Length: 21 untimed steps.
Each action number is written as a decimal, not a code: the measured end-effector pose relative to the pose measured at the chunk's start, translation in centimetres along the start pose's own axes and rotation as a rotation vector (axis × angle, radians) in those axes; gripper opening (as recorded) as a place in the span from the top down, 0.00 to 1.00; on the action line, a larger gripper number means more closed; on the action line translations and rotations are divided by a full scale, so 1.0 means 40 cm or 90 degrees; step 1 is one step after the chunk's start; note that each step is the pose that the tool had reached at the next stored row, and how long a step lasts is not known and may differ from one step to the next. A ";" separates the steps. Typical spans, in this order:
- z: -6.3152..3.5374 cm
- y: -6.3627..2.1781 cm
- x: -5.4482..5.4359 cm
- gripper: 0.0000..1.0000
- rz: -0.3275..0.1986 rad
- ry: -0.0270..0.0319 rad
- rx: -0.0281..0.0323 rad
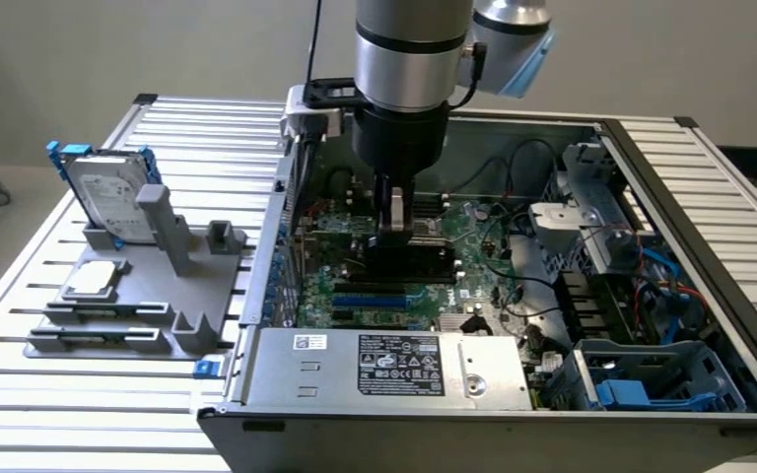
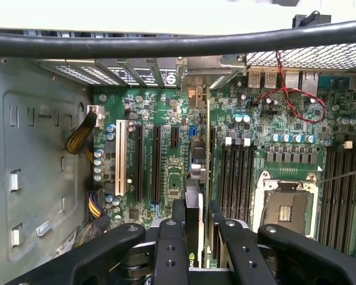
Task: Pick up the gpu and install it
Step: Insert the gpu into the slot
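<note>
Claw (image 1: 396, 229) clamped on gpu (image 2: 196, 163), arm vertical, pointing straight down inside computer case (image 1: 484, 439)

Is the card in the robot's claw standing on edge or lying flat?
On edge: the gpu stands upright, clamped in the gripper, over the motherboard.
</note>
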<state>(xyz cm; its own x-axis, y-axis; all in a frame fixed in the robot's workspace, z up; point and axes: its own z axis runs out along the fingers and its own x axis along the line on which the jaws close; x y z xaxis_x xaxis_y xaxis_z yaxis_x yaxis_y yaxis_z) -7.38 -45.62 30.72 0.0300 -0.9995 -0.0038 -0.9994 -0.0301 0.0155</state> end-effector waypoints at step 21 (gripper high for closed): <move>0.084 0.018 -0.001 0.74 0.000 0.0000 0.0019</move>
<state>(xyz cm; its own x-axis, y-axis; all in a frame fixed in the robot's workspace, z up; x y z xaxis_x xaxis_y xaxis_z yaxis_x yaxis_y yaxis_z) -8.16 -45.61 27.38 0.0293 -0.9996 -0.0038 -0.9995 -0.0294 0.0125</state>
